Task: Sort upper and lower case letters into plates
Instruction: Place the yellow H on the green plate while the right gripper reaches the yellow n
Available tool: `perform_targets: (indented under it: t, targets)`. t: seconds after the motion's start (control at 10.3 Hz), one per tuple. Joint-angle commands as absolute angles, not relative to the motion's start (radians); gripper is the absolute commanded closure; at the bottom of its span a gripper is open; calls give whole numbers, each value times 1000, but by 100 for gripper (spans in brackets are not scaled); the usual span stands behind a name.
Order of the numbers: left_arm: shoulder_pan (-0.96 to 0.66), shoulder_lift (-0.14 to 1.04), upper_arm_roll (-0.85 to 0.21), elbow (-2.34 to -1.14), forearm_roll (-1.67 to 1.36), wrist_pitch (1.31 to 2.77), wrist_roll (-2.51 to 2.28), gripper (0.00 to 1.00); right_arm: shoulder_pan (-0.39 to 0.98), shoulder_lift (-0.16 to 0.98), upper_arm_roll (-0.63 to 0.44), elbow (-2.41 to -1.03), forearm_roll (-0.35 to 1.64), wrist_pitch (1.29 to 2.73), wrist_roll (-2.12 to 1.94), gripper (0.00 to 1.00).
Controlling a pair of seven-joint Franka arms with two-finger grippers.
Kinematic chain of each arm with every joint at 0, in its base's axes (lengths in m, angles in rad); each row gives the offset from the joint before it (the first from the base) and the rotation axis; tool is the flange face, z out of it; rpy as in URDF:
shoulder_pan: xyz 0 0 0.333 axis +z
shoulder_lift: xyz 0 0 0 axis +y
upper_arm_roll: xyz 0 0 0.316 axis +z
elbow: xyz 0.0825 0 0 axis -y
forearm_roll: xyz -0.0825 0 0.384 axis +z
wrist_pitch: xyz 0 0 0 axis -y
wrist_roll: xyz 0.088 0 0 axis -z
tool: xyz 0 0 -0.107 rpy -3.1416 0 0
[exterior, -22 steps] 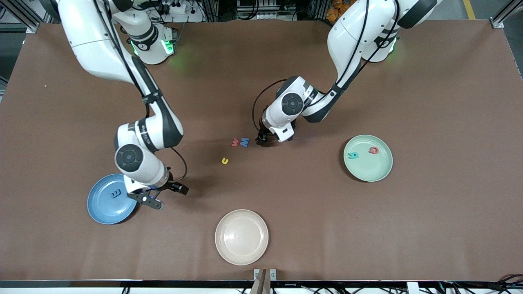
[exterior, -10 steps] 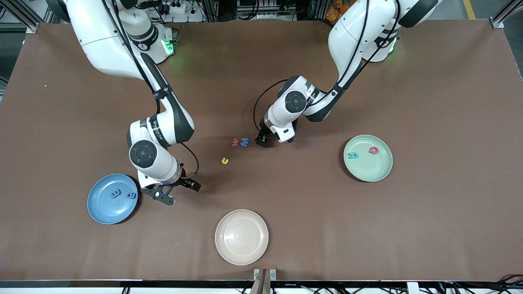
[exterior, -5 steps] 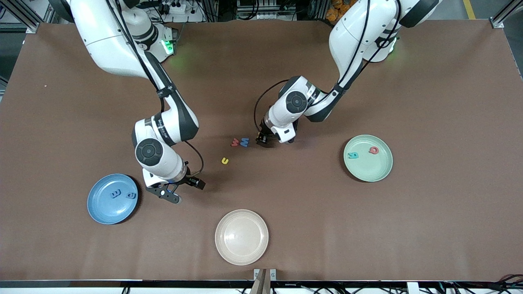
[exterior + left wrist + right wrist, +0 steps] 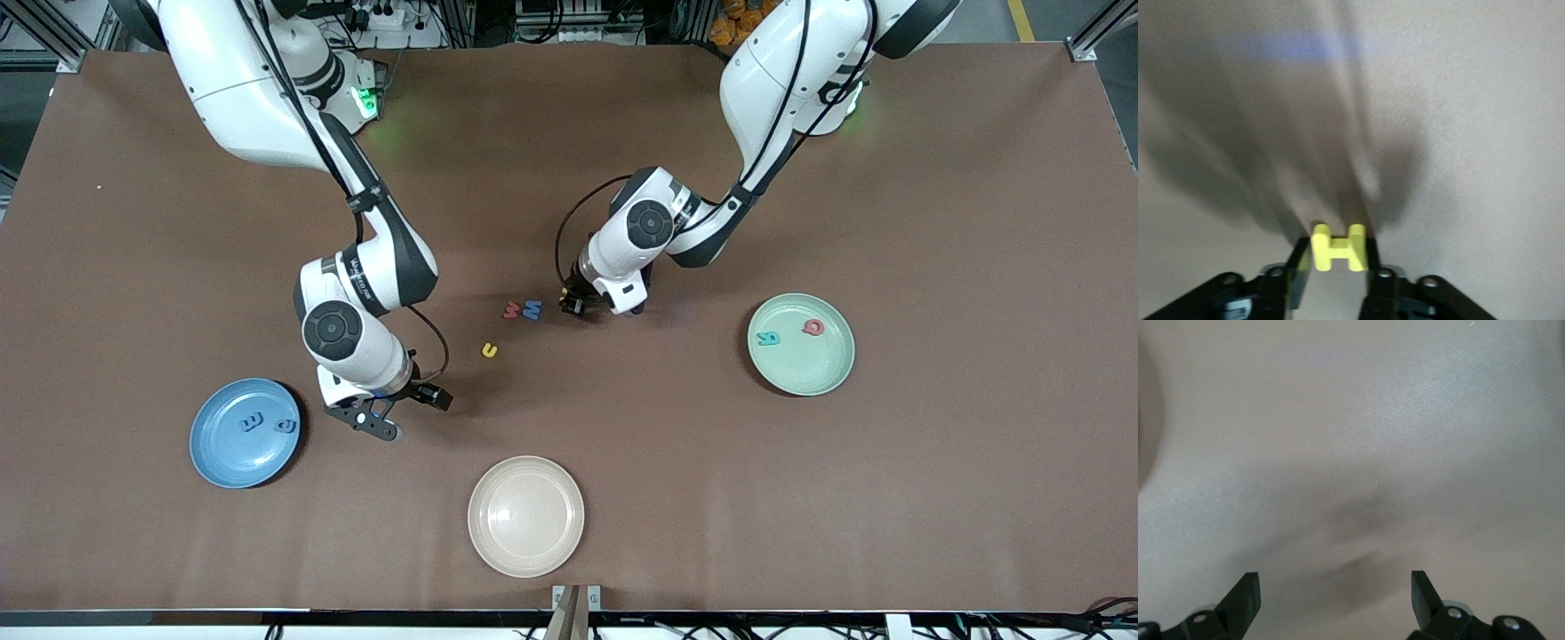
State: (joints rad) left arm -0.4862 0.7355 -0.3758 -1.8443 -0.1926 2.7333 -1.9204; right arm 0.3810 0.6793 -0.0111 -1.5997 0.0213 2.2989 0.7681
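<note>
Right now the left gripper [image 4: 575, 307] sits low at the middle of the table [image 4: 933, 498], its fingers [image 4: 1373, 257] pinched together on a small yellow H [image 4: 1338, 247], as the left wrist view shows plainly; from the front camera that letter is all but hidden under the hand. So the step in hand looks like a pick just made: an upper case letter clamped and, I'd judge, ready to be lifted. Next it would want carrying over to the pale green plate [image 4: 831, 373] toward the left arm's end of the table, which holds a teal R [image 4: 768, 338] and a red Q [image 4: 813, 327], both capitals, lying apart from each other. The grip is on a thin edge of a tiny piece, so a straight lift before any sideways travel seems wise. Just beside the left gripper lie a blue letter [image 4: 532, 309] and a red letter [image 4: 512, 310], touching or nearly so, each shaped like a W or an M, and a little yellow letter [image 4: 489, 350] lies nearer the front camera; I can't tell their case. The right gripper [image 4: 384, 418] hangs with its jaws wide apart and nothing between them, over bare table beside the blue plate [image 4: 213, 462], which holds two blue letters [image 4: 252, 422], too small to read. A cream plate [image 4: 498, 551] nearest the camera holds nothing.
</note>
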Motion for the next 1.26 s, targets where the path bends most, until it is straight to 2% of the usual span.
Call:
perform_targets:
  t: [0.0, 0.1, 0.39, 0.58, 0.87, 1.16]
  targets:
    - [-483, 736, -367, -1868, -201, 2744, -1887, 86, 394, 687, -14, -1582, 35, 2292, 782, 0]
    - [-483, 735, -367, -1868, -201, 2743, -1887, 90, 396, 689, -14, -1582, 35, 2296, 782, 0]
    - [-440, 706, -367, -1852, -199, 2685, -1852, 91, 402, 689, -14, -1582, 40, 2296, 784, 0]
    - [-393, 672, -367, -1777, -199, 2492, -1780, 95, 466, 713, -17, -1577, 25, 2292, 854, 0]
    - [-267, 566, -374, -1772, -201, 2250, -1552, 96, 504, 741, -17, -1555, 32, 2287, 897, 0]
    - [-112, 499, -368, -1776, -199, 1967, -1187, 98, 540, 752, -17, -1603, 21, 2272, 896, 0]
